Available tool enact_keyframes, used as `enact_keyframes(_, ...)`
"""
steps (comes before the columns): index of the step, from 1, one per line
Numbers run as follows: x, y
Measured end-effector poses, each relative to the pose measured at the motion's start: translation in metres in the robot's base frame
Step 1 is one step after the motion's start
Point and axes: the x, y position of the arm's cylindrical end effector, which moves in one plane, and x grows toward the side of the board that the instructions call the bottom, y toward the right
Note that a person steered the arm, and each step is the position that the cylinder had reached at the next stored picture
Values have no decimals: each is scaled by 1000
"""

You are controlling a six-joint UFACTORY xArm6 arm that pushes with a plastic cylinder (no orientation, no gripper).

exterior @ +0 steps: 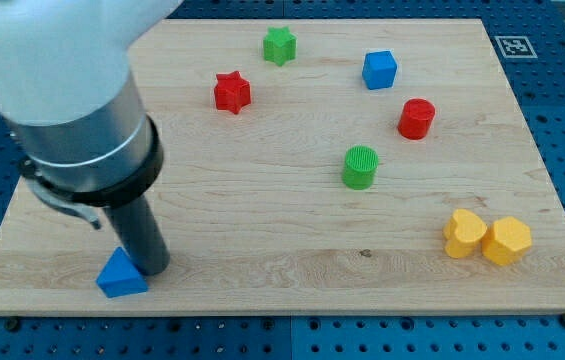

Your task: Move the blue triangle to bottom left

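Note:
The blue triangle [121, 275] lies on the wooden board [282, 260] near its bottom left corner. My dark rod comes down from the large grey and white arm at the view's upper left. My tip [153, 268] rests on the board just to the right of the blue triangle, touching or almost touching its right side.
A red star [231, 92] and a green star [279, 45] lie near the top. A blue cube [379, 69], a red cylinder [416, 118] and a green cylinder [359, 167] lie right of centre. A yellow heart [464, 234] and a yellow hexagon [506, 240] lie at the bottom right.

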Motion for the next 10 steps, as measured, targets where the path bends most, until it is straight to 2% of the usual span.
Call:
enact_keyframes(1, 2, -7)
enact_keyframes(2, 0, 48)
enact_keyframes(3, 26, 45)
enact_keyframes(4, 35, 41)
enact_keyframes(8, 35, 7)
enact_keyframes(10, 34, -59)
